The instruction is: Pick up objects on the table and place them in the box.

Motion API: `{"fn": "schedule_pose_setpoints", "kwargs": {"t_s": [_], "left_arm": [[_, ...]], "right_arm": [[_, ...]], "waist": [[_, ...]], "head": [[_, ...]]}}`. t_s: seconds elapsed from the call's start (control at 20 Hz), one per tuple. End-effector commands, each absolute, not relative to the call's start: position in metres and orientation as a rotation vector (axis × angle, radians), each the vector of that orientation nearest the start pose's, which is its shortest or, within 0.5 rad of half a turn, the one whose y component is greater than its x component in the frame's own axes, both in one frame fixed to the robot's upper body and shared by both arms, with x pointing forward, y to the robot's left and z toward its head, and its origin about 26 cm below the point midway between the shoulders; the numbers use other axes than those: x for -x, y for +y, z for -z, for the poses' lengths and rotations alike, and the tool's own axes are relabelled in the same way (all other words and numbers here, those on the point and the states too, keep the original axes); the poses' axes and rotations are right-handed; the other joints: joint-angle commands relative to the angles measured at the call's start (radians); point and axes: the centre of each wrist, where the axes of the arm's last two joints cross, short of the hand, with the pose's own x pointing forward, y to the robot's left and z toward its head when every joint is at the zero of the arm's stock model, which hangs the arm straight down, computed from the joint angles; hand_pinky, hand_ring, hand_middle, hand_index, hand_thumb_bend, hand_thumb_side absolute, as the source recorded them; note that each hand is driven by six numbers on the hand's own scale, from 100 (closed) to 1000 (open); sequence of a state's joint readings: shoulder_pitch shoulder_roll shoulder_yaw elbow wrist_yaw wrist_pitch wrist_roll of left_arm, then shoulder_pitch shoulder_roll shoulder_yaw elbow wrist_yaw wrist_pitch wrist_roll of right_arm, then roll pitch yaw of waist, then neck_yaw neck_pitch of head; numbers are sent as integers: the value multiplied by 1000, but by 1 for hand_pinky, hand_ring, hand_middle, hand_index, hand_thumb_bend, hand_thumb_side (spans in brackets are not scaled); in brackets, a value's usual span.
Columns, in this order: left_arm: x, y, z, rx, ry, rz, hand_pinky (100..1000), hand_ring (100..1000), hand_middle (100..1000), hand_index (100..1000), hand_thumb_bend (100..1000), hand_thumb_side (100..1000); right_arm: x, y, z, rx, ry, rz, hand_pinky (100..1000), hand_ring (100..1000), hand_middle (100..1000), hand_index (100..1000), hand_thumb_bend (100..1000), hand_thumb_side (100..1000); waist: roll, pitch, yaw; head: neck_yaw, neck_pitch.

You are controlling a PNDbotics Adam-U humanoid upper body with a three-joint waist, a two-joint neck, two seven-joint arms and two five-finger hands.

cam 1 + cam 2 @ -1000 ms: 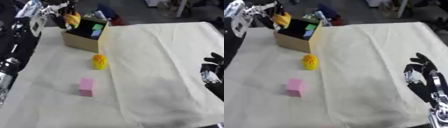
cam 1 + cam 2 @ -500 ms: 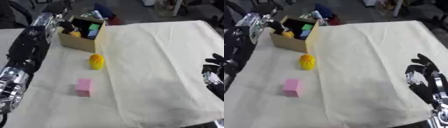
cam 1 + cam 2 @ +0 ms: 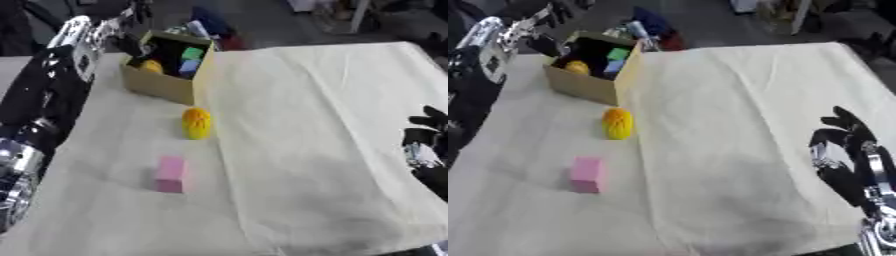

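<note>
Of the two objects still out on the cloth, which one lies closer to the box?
The yellow-orange oval object, just in front of the cardboard box. The pink block lies farther from the box, toward the table's near edge.

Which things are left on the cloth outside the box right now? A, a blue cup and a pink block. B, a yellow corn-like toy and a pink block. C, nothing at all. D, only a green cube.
B: the yellow toy and the pink block lie on the cloth in front of the box.
</note>
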State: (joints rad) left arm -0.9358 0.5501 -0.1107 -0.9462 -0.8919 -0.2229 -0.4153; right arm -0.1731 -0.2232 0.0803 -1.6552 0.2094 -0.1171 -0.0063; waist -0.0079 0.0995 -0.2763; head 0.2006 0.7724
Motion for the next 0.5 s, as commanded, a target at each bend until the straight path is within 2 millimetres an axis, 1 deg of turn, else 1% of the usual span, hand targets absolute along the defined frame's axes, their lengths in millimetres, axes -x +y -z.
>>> {"fn": "schedule_pose_setpoints", "kwargs": {"t_s": [0.05,0.15,0.25,0.35,0.5], "left_arm": [[-459,311,-250,-849,-1338,1750,739,665,669,791,423,160],[-453,297,-250,-770,-1286,1888,754,683,689,802,448,177],[-449,284,-245,-699,-1230,1992,751,687,698,809,443,180],[-447,275,-238,-637,-1195,2046,748,689,704,813,444,178],[-448,264,-228,-584,-1162,2077,757,700,718,826,461,178]], "right_arm": [[-319,-257,-74,265,-1939,-460,857,774,790,940,100,433],[-319,-257,-74,268,-1939,-462,857,774,790,940,100,433],[-319,-257,-74,268,-1940,-461,857,774,790,940,100,433],[-319,-257,-74,266,-1941,-462,857,774,790,940,100,433],[-319,-256,-75,263,-1943,-461,857,775,790,940,100,433]], "waist": [[5,-10,-1],[5,-10,-3],[5,-10,-4],[4,-9,-4],[2,-8,-5]], "head": [[-3,-2],[-3,-2],[-1,-2],[-2,-2],[-1,-2]]}}
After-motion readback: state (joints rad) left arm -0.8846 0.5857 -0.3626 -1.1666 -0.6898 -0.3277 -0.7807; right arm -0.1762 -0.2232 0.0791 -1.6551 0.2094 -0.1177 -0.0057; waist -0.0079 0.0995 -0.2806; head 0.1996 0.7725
